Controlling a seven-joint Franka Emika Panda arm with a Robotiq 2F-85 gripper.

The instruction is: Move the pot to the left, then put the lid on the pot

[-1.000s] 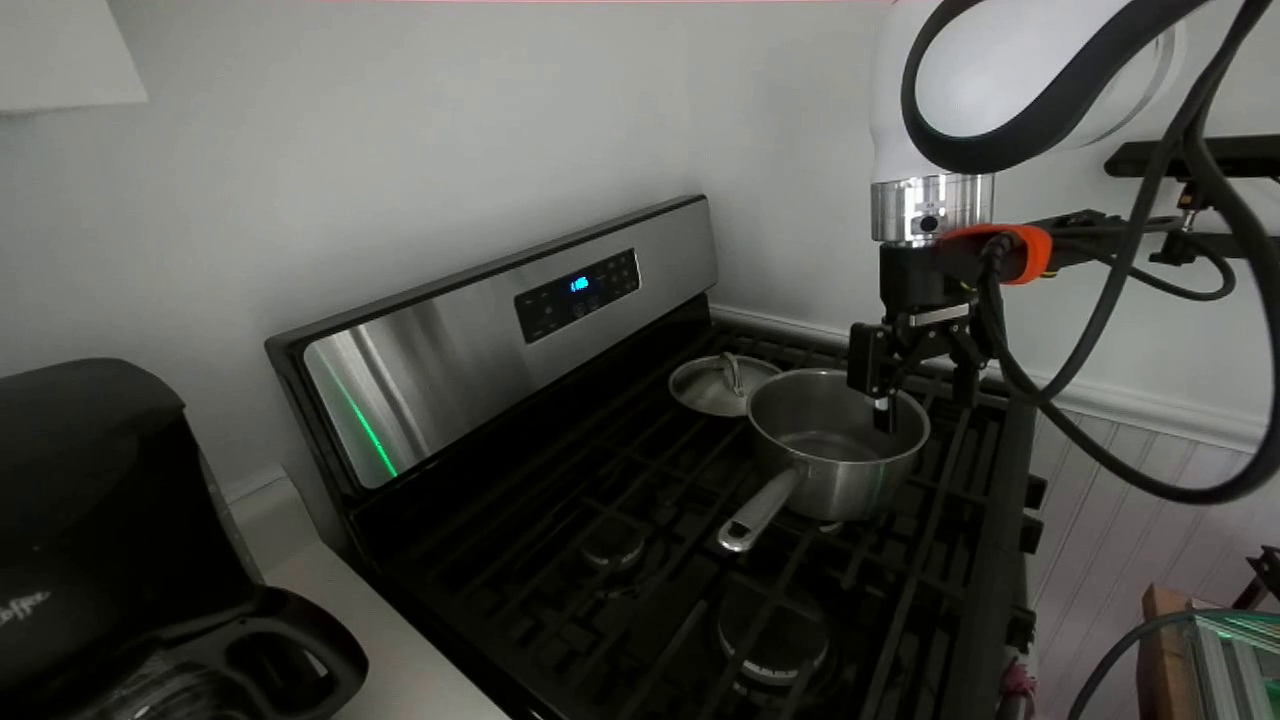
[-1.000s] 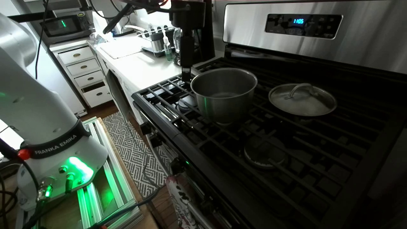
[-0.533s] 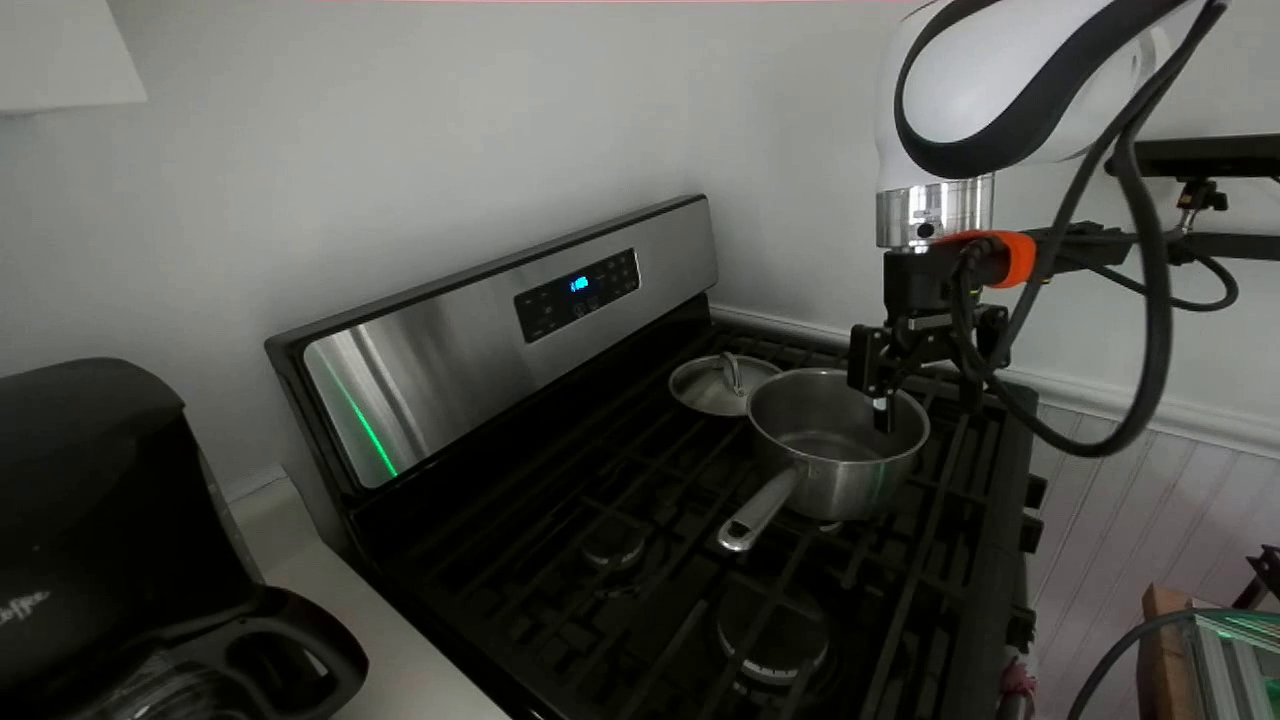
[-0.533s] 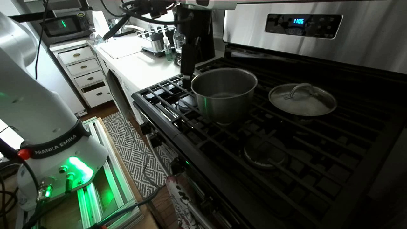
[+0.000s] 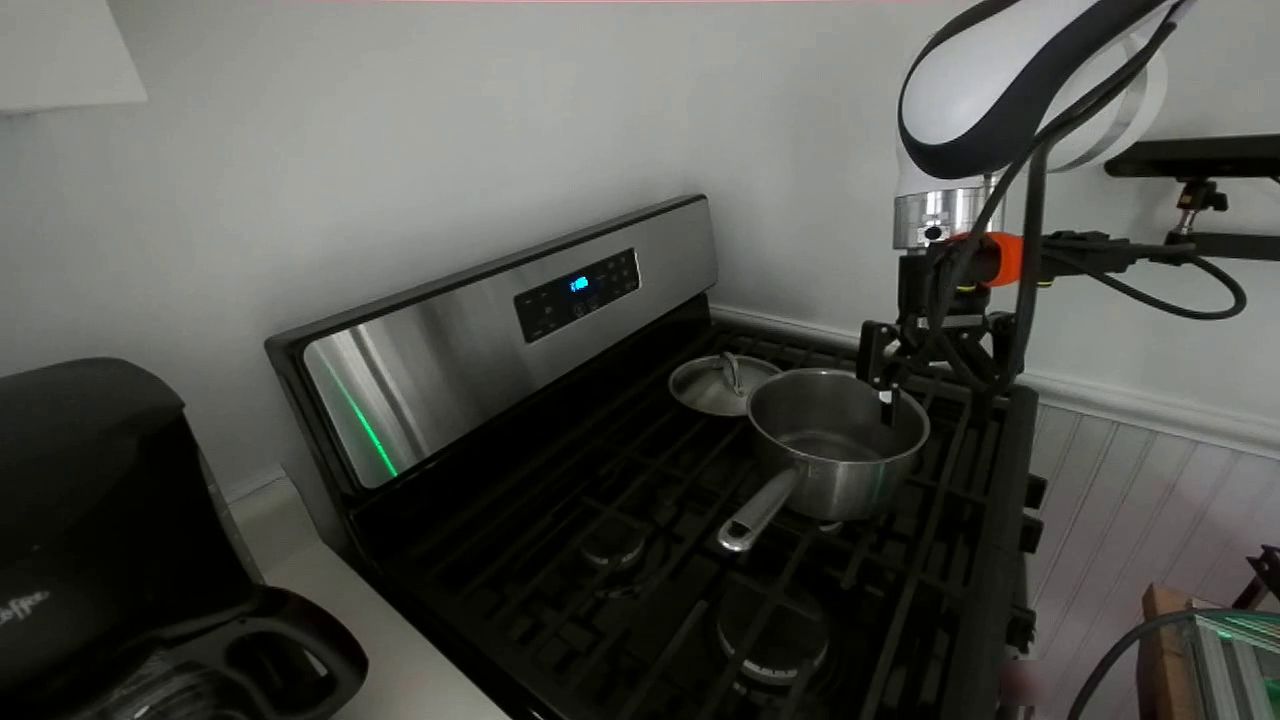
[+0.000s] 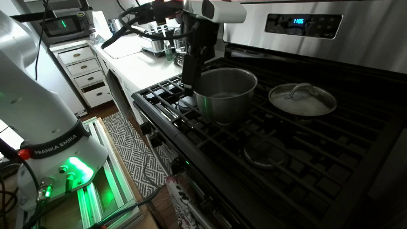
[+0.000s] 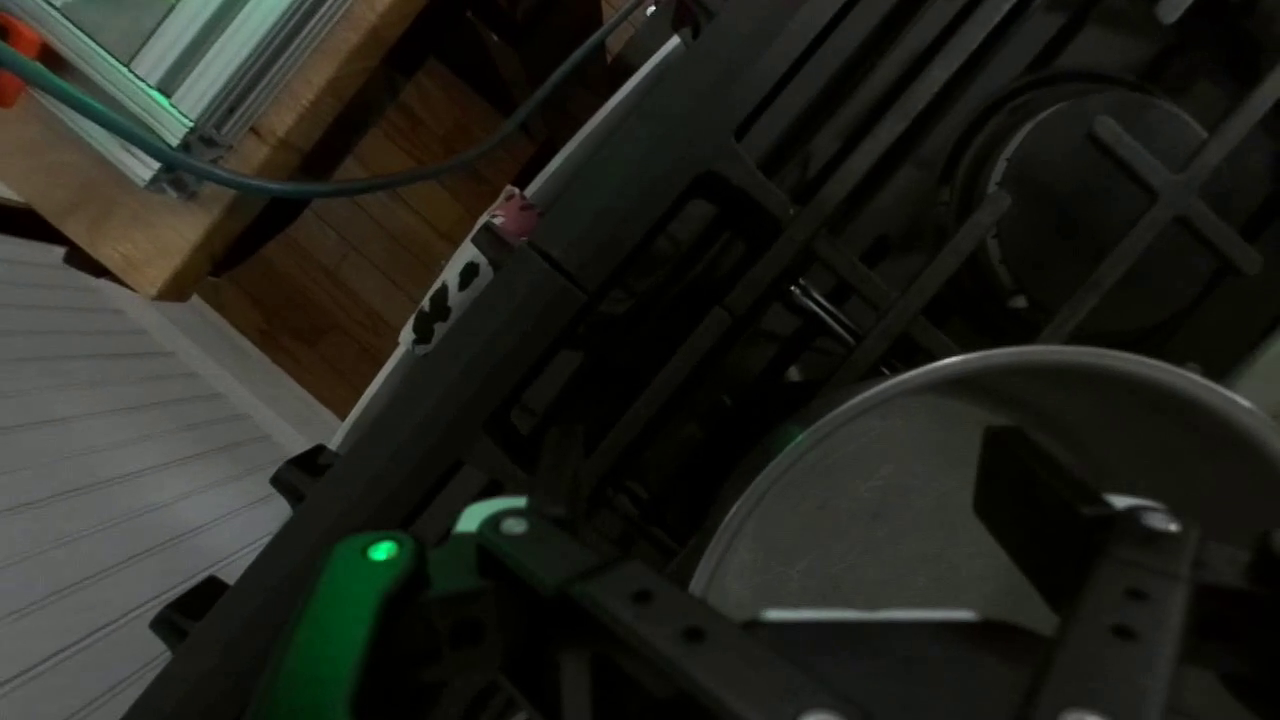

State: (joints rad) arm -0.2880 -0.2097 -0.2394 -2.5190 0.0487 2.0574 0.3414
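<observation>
Looking over the stove (image 5: pixel 430 370) and its grates (image 7: pixel 1172 190), seeing the pot (image 6: pixel 224 106) upright on them, then the lid (image 6: pixel 302 103) lying flat nearby, with handle (image 6: pixel 302 85) up. Finding the jaws spread apart, straddling the pot's rim (image 7: pixel 1070 352), with one finger (image 7: pixel 1040 505) over the inside. Can't tell whether touching.

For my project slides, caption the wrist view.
Open gripper straddling the rim of the pot; stove burner and wooden floor in frame.

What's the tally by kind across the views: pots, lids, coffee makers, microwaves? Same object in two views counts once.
Pot: 1
Lid: 1
Coffee maker: 1
Microwave: 1
Total: 4
</observation>
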